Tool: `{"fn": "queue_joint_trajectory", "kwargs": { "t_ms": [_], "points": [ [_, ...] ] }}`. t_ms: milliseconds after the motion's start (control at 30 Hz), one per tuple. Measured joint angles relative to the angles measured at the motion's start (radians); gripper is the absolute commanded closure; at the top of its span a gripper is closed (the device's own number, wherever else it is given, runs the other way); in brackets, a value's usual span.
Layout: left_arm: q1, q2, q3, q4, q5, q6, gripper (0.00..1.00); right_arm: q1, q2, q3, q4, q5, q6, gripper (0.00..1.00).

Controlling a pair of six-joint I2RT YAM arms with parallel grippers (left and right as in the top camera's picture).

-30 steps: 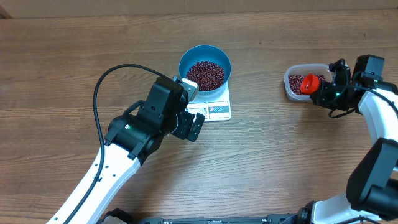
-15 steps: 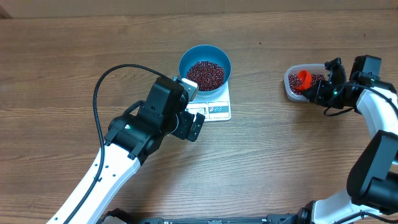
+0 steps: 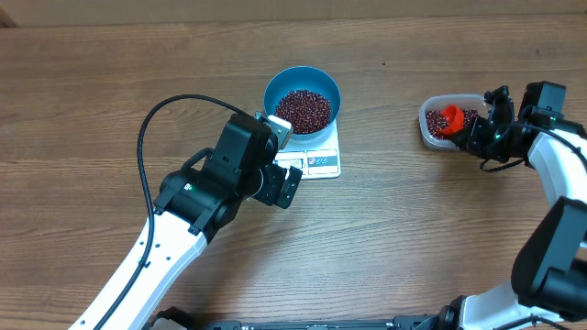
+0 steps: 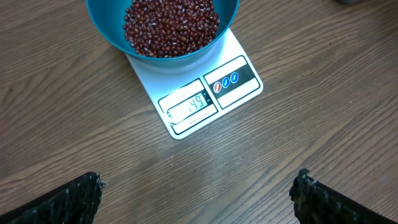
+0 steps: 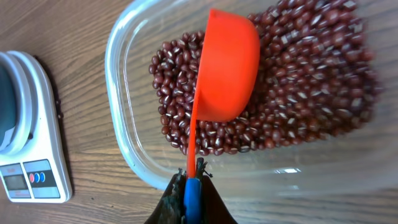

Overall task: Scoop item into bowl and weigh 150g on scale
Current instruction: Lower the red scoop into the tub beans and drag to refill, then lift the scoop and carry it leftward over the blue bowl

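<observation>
Beans weighed in the bowl, scoop back over the tub

The left gripper (image 4: 196,198) hangs over bare table (image 4: 323,124) just near of the scale (image 4: 238,48), jaws spread wide, holding and touching nothing. The blue bowl (image 4: 99,18) sits on the scale, heaped with beans (image 4: 171,25); the display (image 4: 189,104) reads 149. Far right, the right gripper (image 5: 191,198) is clamped tight on the handle of an orange scoop (image 5: 227,68), which is tipped on its side over more beans in the clear tub (image 5: 121,134).
</observation>
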Motion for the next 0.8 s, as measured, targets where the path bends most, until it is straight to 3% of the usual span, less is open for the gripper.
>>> {"fn": "queue_joint_trajectory", "kwargs": {
  "t_ms": [333, 800],
  "points": [
    [0.000, 0.000, 0.000, 0.000, 0.000, 0.000, 0.00, -0.003, -0.169, 0.000, -0.039, 0.020, 0.013, 0.96],
    [0.000, 0.000, 0.000, 0.000, 0.000, 0.000, 0.00, -0.003, -0.174, 0.000, -0.072, -0.047, 0.014, 0.96]
  ]
}}
